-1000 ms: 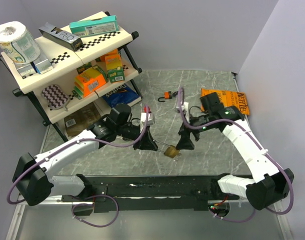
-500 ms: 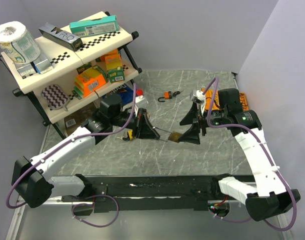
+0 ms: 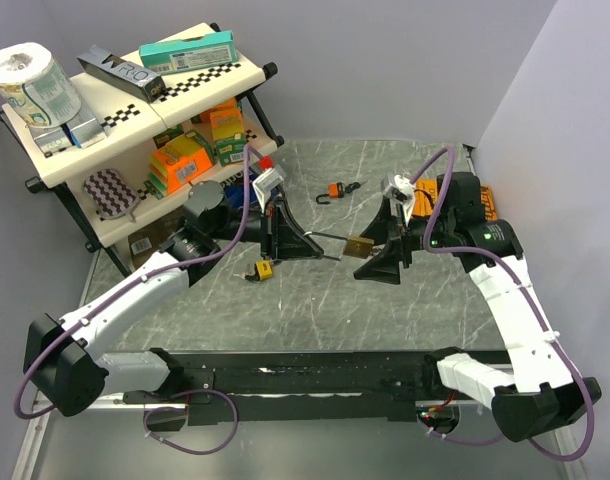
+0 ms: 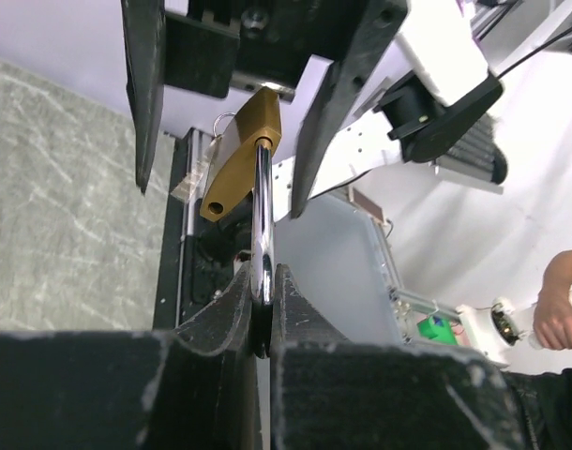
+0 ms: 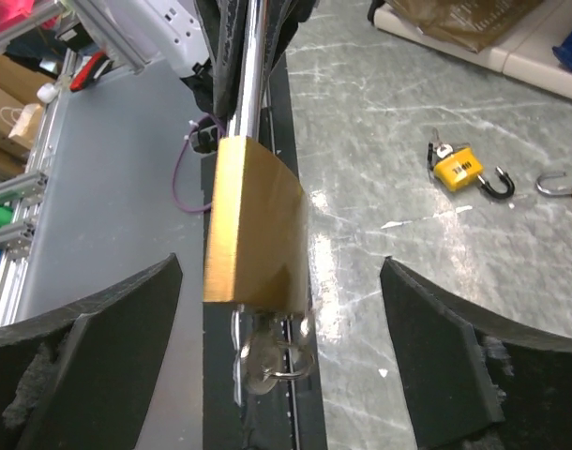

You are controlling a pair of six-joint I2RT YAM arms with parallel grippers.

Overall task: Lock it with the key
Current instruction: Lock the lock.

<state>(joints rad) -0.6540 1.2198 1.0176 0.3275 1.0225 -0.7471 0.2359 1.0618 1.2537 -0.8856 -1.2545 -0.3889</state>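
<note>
The label on the small yellow padlock [image 5: 459, 169] lying on the worktop [image 3: 315, 300] is too small to read. My left fingers [image 4: 225, 309] clamp the shackle [image 4: 262, 216] of the brass padlock [image 3: 359, 245], holding it above the worktop between both outstretched arms. My right fingers [image 5: 108, 319] stand wide apart, flanking its body without touching; the key [image 5: 267, 361] sits in its end.

The left end effector [image 3: 310, 248] has carried the padlock [image 3: 360, 245] farther back.

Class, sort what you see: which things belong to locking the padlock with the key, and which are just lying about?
In the job: brass padlock, its key, left gripper shut on its shackle, right gripper open.
Lying about: yellow padlock, orange padlock, snack bag, shelf rack, toilet roll.
</note>
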